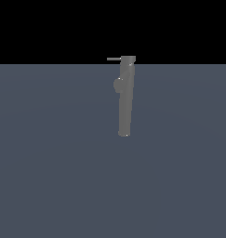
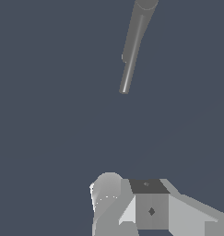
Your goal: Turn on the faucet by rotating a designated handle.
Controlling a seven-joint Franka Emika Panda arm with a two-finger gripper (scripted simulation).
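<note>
In the exterior view the faucet (image 1: pixel 125 100) stands as a slim matte grey column on the blue-grey floor, with a squarish cap on top. The handle (image 1: pixel 113 59) is a thin straight rod jutting from the cap toward the exterior view's left. A small round bulge (image 1: pixel 117 85) sits on the same side, lower down. No arm or gripper appears in that view. The wrist view shows the faucet (image 2: pixel 133 46) as a long grey cylinder well away from my gripper (image 2: pixel 141 205). Only pale blocky parts of the gripper show at the frame edge. I cannot make out the handle there.
A flat blue-grey floor (image 1: pixel 49 176) spreads all around the faucet, under a black background. No other objects show in either view.
</note>
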